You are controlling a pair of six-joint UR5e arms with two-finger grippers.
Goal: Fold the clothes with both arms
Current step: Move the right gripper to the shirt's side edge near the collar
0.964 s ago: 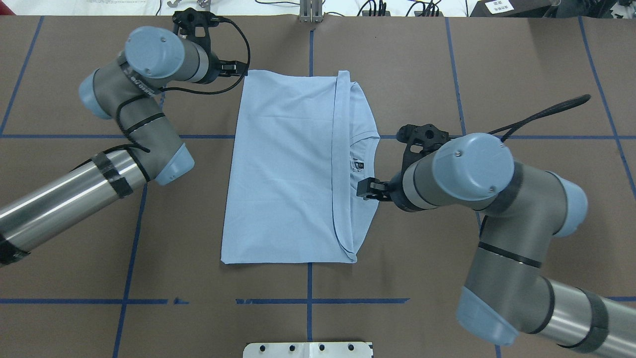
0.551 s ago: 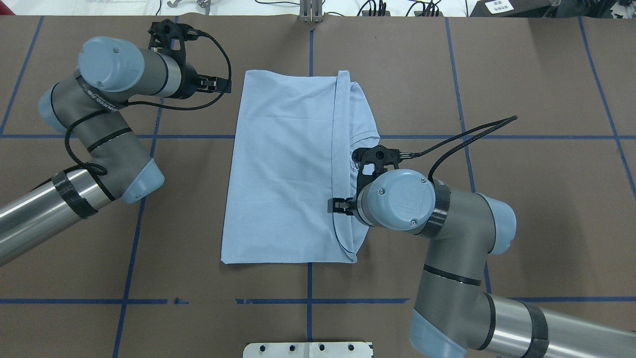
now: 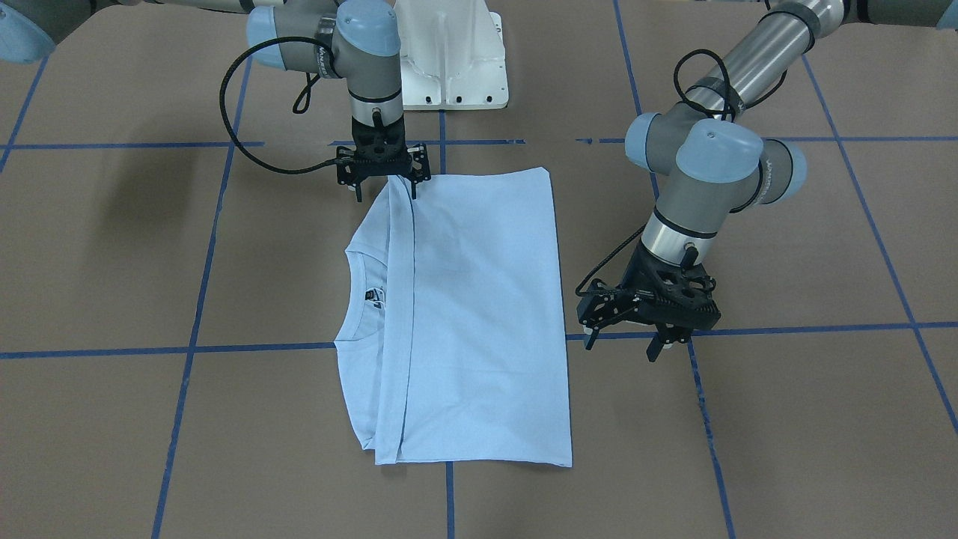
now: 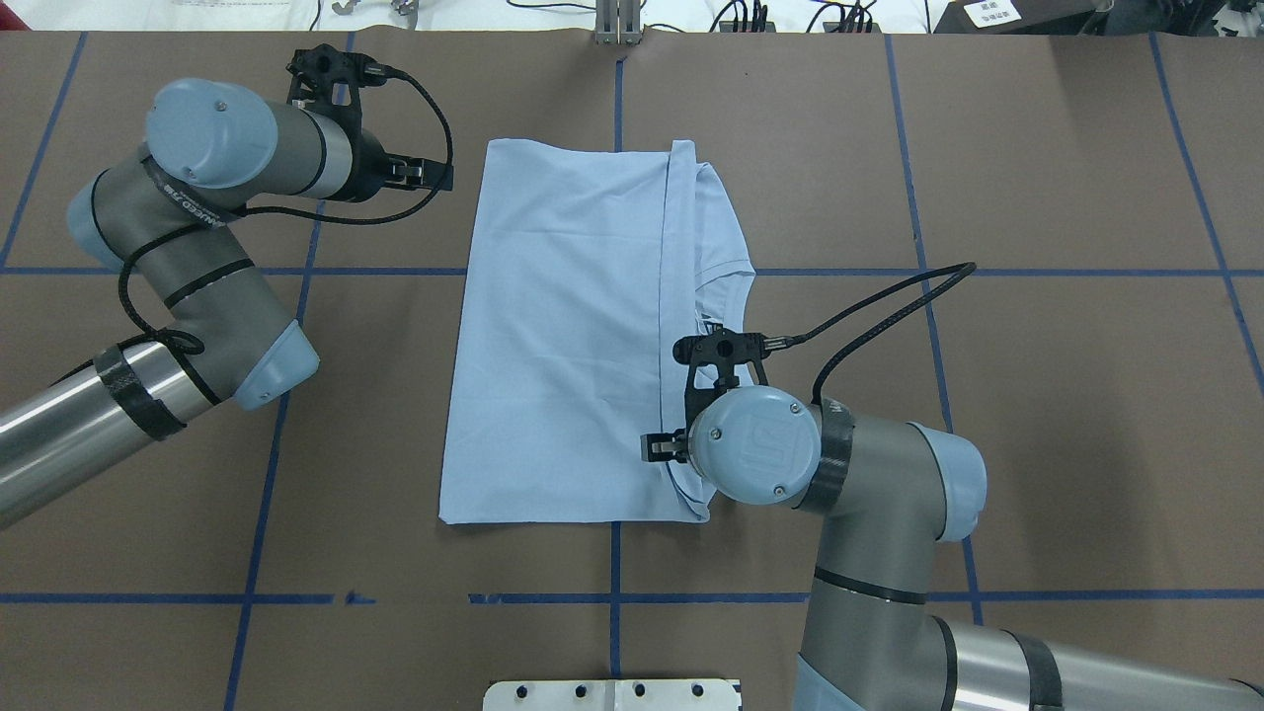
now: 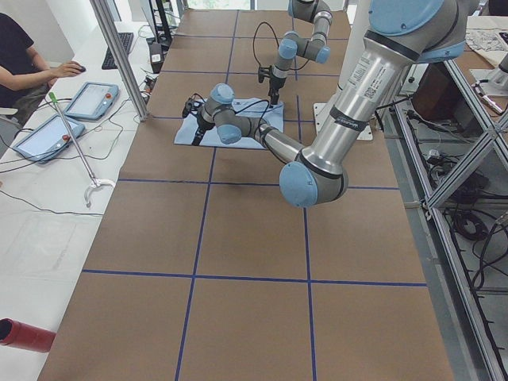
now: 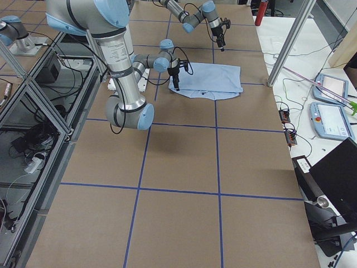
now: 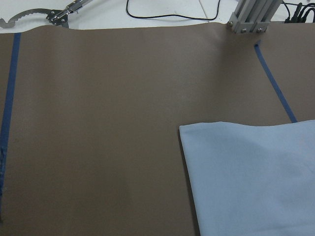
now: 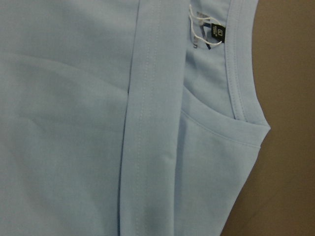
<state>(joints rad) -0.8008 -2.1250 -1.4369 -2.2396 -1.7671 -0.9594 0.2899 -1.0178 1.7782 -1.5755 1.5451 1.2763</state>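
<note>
Table (image 4: 1037,395), brown, gridded with blue tape lines (image 4: 612,597).

T-shirt (image 4: 563,336): light blue, flat on the table between the two grippers, and folded. The hem band (image 8: 150,123) lies across the chest just short of the collar (image 8: 241,73). The dark neck label (image 8: 216,33) with its white tag shows inside the collar (print seen in the right wrist view).

Right gripper (image 3: 386,196): points straight down over the shirt's corner nearest the white pedestal base (image 3: 449,60). Fingers are spread and hold nothing. One fingertip sits at the hem band, the other near the cloth's edge; whether either touches fabric I cannot tell from here. The collar lies ahead of this gripper, away from the base.

Left gripper (image 3: 621,348): jaws apart and empty, off the cloth over bare table. The shirt's side edge is just beside it, toward the other gripper. Its wrist camera catches only one shirt corner (image 7: 256,177) below and to one side, the rest bare table
</note>
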